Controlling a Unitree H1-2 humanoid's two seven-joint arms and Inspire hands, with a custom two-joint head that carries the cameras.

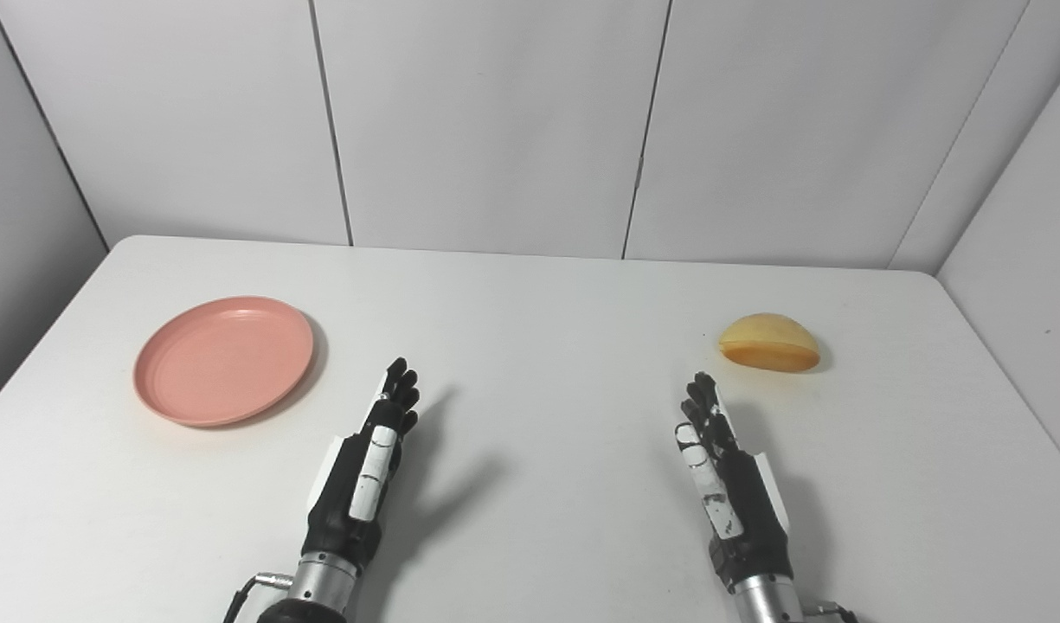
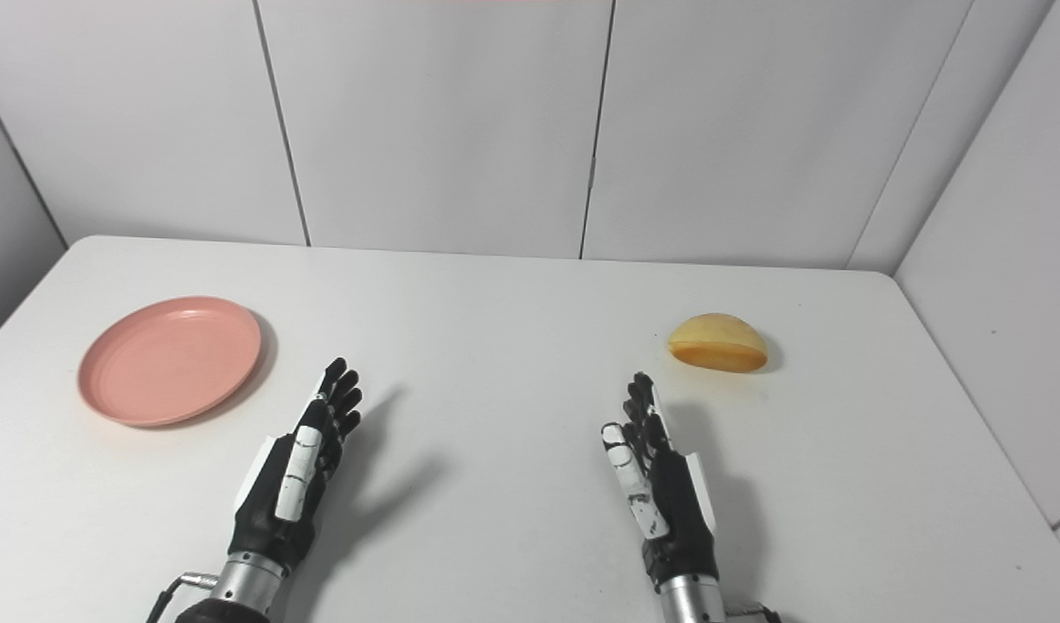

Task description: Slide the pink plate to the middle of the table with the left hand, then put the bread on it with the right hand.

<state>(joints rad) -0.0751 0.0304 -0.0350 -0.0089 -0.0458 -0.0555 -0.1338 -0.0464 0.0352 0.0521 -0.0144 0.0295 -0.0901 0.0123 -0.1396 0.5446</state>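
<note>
Bright even light, soft shadows, sharp focus

You lose both forearms at the bottom edge, and the tabletop (image 1: 530, 294) runs off the near, left and right edges.

left hand (image 1: 369, 472): empty, fingers (image 1: 401, 389) extended forward | right hand (image 1: 727, 484): empty, fingers (image 1: 701, 400) extended forward

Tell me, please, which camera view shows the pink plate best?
The left eye view: the pink plate sits well inside the frame, whole and unobstructed. The right eye view shows it whole too, but nearer the picture's left edge.
</note>
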